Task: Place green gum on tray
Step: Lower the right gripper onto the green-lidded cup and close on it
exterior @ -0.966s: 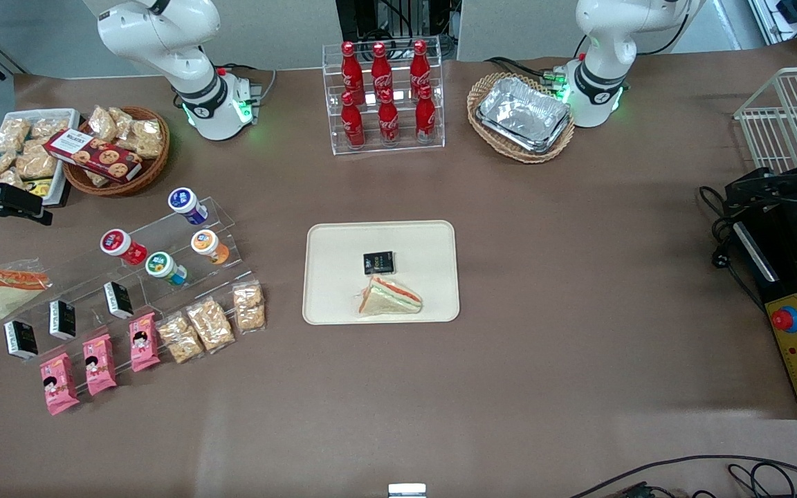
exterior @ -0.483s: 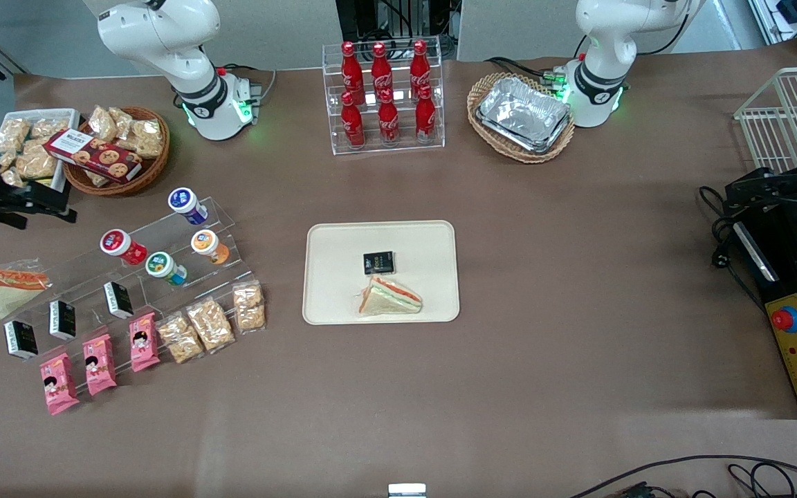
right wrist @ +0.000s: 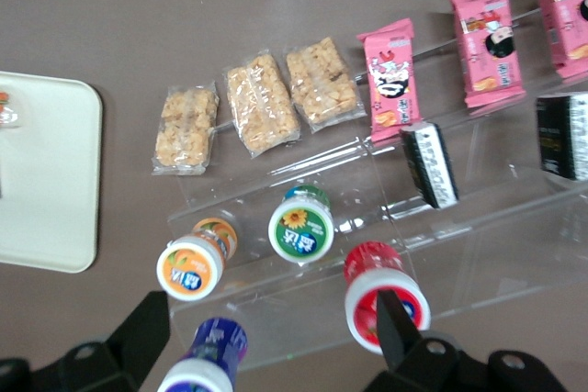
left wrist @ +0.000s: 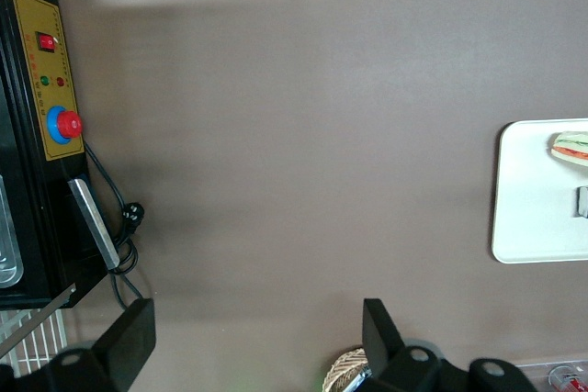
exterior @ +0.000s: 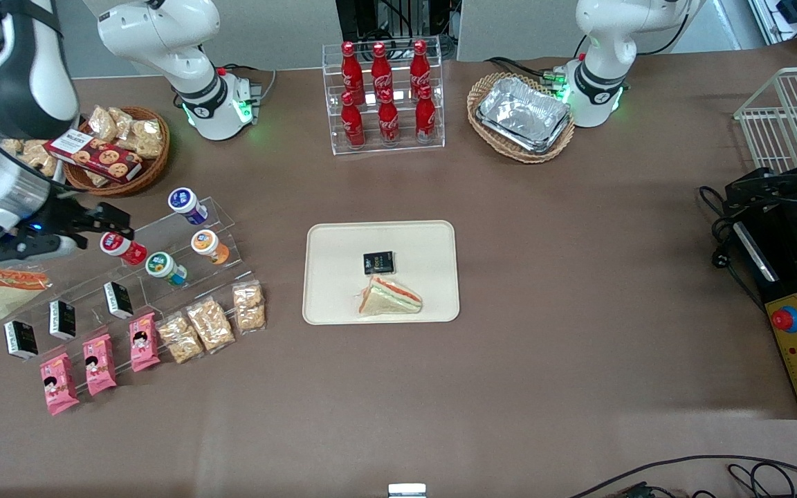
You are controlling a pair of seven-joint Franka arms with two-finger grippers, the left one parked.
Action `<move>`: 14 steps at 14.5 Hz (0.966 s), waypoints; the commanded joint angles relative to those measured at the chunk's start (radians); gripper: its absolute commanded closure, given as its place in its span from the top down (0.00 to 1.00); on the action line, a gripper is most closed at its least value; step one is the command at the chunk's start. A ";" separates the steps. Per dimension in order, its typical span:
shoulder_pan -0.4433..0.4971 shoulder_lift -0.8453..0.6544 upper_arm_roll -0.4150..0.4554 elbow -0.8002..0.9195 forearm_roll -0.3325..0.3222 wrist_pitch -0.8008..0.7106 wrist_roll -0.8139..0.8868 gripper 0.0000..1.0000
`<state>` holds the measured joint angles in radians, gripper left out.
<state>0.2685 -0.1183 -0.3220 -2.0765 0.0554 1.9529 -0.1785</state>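
Observation:
The green gum [exterior: 161, 265] is a small bottle with a white lid and a green centre label. It lies on a step of the clear acrylic stand [exterior: 222, 216] and also shows in the right wrist view [right wrist: 300, 227]. The cream tray [exterior: 426, 242] lies at the table's middle, and its corner shows in the right wrist view [right wrist: 46, 181]. My right gripper [exterior: 97, 229] is open and empty. It hovers above the stand by the red-labelled bottle [exterior: 118, 245]. In the right wrist view the gripper [right wrist: 269, 323] has a black finger [right wrist: 147, 319] on each side of the bottles.
Orange-labelled [exterior: 206, 245] and blue-labelled [exterior: 184, 203] bottles lie on the stand beside the green gum. Small black boxes [exterior: 118, 299], pink packets [exterior: 99, 363] and snack bars [exterior: 210, 324] line its lower steps. A black box [exterior: 378, 263] and a sandwich [exterior: 390, 297] lie on the tray.
My right arm has swung in from the table's edge toward the stand; the gripper now hovers over the bottles. The bottles and tray have not moved.

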 commanded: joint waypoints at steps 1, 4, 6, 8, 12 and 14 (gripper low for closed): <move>0.018 0.008 -0.002 -0.085 0.009 0.090 -0.001 1.00; 0.018 0.063 -0.002 -0.089 0.009 0.115 -0.007 1.00; 0.018 0.094 -0.002 -0.096 0.007 0.144 -0.022 1.00; 0.018 0.114 -0.002 -0.122 0.009 0.200 -0.044 1.00; 0.018 0.138 -0.002 -0.183 0.007 0.299 -0.055 1.00; 0.018 0.141 -0.002 -0.212 0.007 0.331 -0.055 1.00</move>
<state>0.2839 0.0282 -0.3214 -2.2401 0.0554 2.2239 -0.2163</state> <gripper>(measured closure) 0.000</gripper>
